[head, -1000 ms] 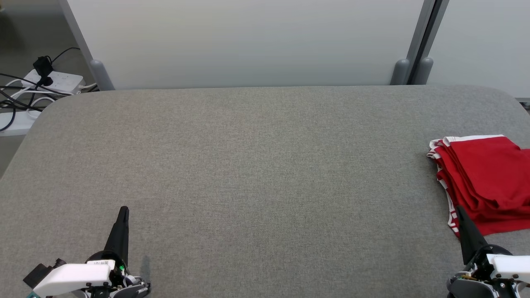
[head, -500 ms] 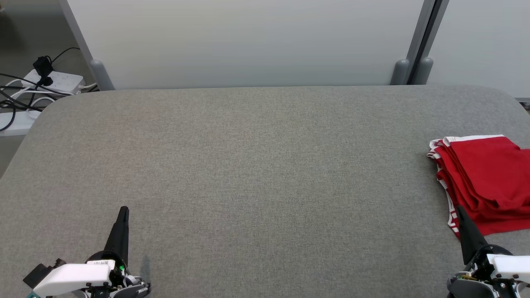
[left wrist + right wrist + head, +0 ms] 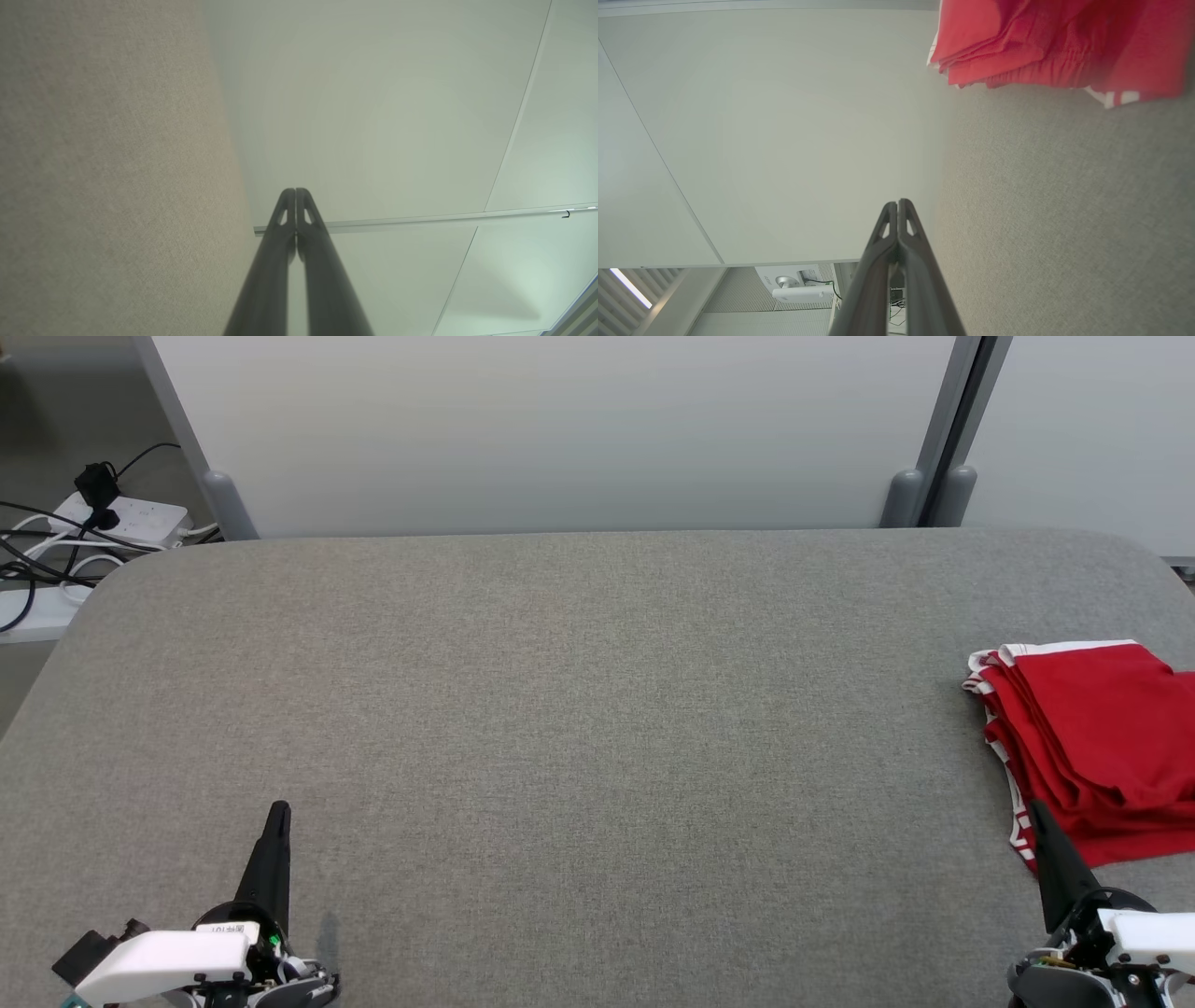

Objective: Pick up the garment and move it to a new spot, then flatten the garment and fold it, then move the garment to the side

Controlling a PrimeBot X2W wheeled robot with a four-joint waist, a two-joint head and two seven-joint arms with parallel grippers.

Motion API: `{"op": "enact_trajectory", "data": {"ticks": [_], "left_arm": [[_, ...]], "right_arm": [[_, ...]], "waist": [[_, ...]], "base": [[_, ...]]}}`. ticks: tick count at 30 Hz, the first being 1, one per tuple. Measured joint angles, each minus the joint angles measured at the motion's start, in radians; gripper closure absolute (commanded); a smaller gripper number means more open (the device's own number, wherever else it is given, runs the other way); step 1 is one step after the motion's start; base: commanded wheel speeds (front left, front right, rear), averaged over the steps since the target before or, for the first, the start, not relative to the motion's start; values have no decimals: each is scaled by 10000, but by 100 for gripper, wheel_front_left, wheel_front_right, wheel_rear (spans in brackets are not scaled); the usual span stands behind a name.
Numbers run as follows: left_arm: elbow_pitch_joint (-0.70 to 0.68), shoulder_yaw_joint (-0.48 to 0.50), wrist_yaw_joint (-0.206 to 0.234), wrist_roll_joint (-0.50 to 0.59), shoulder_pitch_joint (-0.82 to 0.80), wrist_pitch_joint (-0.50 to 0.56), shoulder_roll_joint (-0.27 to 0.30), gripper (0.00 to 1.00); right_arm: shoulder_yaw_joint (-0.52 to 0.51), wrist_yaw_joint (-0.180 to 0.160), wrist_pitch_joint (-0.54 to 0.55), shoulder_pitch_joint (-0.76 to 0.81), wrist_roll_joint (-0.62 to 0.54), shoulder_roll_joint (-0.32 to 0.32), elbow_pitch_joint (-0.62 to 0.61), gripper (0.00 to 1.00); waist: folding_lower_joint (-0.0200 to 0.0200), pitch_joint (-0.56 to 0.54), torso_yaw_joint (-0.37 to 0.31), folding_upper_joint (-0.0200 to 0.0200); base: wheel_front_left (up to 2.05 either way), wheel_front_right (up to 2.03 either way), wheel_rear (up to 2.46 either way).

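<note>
A: Where on the table (image 3: pixel 579 709) is the garment (image 3: pixel 1092 747)?
B: On its right edge, midway back. A partition (image 3: pixel 560 429) stands behind the table; a power strip (image 3: pixel 131 513) lies off its far-left corner.

Setting: indoor lab or office-type test bay. Evidence: broad worktop (image 3: pixel 560 709) covered in grey fabric, rounded corners. Pale partition panels (image 3: pixel 560 429) on grey posts (image 3: pixel 904 497) close off the far side. White power strip (image 3: pixel 126 513) with black cables (image 3: pixel 37 560) on the floor, left. White boxed device (image 3: pixel 794 282) with cabling, right wrist view.
</note>
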Motion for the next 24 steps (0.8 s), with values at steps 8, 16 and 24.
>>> {"op": "enact_trajectory", "data": {"ticks": [8,16,24], "left_arm": [[0,2,0,0,0,0,-2,100],[0,2,0,0,0,0,-4,100],[0,4,0,0,0,0,-6,100]], "right_arm": [[-4,0,2,0,0,6,0,100],[-8,-2,27,0,0,10,0,100],[-12,-2,27,0,-2,12,0,100]], "waist": [[0,0,0,0],[0,0,0,0],[0,0,0,0]], "base": [[0,0,0],[0,0,0],[0,0,0]]}}
